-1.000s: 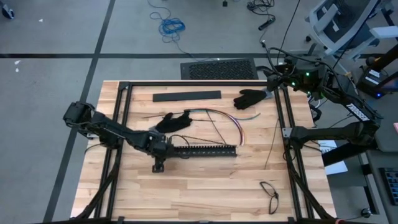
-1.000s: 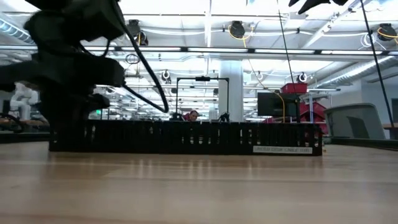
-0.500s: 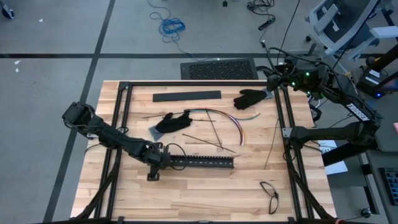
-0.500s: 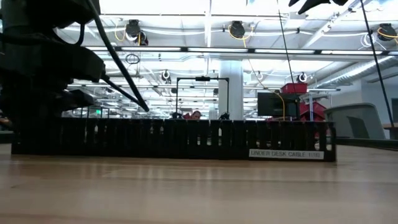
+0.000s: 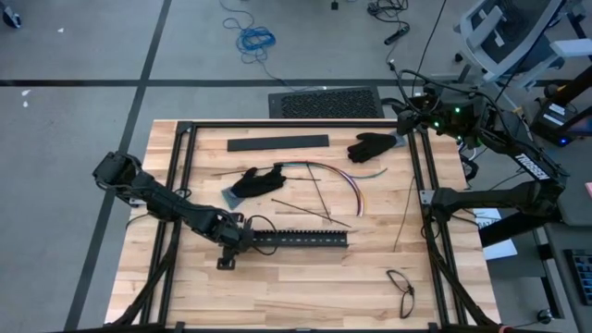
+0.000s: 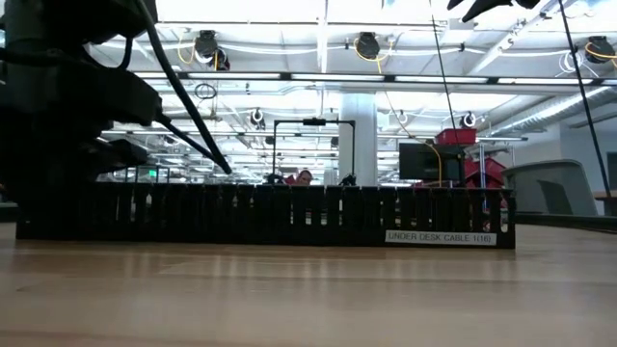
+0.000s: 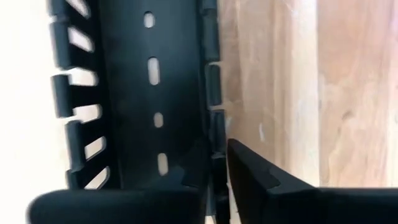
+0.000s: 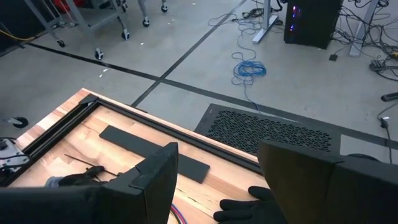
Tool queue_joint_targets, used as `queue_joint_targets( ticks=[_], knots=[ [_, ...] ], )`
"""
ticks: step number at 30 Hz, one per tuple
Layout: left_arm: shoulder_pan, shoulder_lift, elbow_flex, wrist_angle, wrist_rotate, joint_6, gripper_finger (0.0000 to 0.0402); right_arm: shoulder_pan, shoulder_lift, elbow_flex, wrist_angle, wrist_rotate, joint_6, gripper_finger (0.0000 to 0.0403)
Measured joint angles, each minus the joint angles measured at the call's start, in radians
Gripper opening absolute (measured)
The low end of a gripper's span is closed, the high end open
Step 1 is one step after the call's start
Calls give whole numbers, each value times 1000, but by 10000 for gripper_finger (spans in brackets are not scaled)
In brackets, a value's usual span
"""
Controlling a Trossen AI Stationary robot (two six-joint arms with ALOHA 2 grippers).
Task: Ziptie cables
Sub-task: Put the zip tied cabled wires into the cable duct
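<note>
The left arm is reaching diagonally across the wooden surface from its base at the left edge, its links lying low and stretched toward the middle. Its end effector, the left end effector, is sitting at the left end of the long black slotted bar, which is lying flat along the surface. In the left wrist view one dark finger is pressing along the outer wall of the bar, with the fingers standing narrow around that wall; whether they are actually clamping it cannot be told. In the low view the bar is standing across the frame with the arm looming dark above its left end.

The right arm is waiting folded at the far right corner of the surface, and the right end effector is hanging there with its fingers partly open and nothing between them.

The cables are lying in a curved bundle on the surface behind the bar, well apart from both end effectors, between two black gloves. A flat black strip is lying near the far edge, and a small black cable loop is resting near the front right corner.
</note>
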Motion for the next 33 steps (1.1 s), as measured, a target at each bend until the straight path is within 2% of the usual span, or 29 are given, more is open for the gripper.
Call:
queue_joint_targets(
  ticks=[10, 19, 30, 33],
  knots=[
    [0, 2, 62, -28, 13, 10, 148, 0, 0, 0, 0, 0, -7, 217],
    [0, 1, 169, -166, 55, 75, 195, 0, 0, 0, 0, 0, -8, 217],
    [1, 1, 341, -562, 63, 188, 247, 0, 0, 0, 0, 0, -8, 217],
    [8, 0, 424, -664, -9, 281, 261, 0, 0, 0, 0, -4, -11, 217]
  ],
)
